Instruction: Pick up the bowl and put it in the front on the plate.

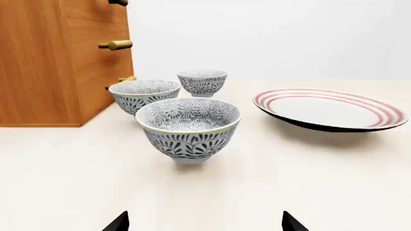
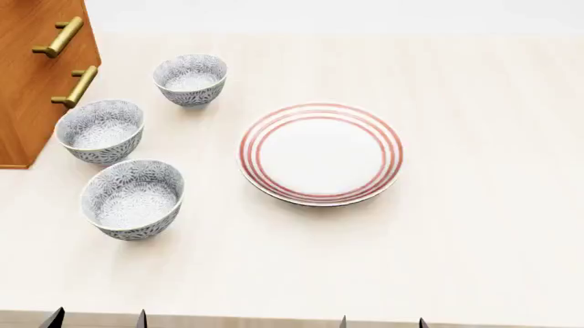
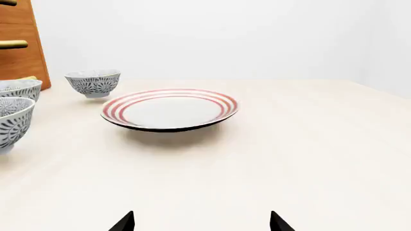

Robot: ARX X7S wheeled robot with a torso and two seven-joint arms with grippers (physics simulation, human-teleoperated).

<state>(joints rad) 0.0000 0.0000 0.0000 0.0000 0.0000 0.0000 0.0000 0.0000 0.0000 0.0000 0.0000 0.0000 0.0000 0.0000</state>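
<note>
Nothing of the task is done yet, as far as the pictures show: the bowl has not been lifted, and the whole pick, carry and set-down remain.

Going from left to right in the head view, a wooden cabinet (image 2: 32, 75) with brass handles stands far ahead and left of the left gripper (image 2: 96, 318). That gripper's two dark fingertips stand spread apart with nothing between them. Straight ahead of them, near but untouched, sits the front bowl (image 2: 133, 198), the likely target; the middle bowl (image 2: 100, 130) and the far bowl (image 2: 191, 79) line up beyond it, each apart from the next.

The front bowl is small, round and deep, white with a dense grey-blue chrysanthemum print inside and out, upright on a narrow foot and empty.

Further right lies the red-ringed plate (image 2: 321, 153), bare, ahead of the right gripper (image 2: 381, 322) and a little to its left. That gripper's fingertips are likewise spread and hold nothing, well short of the plate.
</note>
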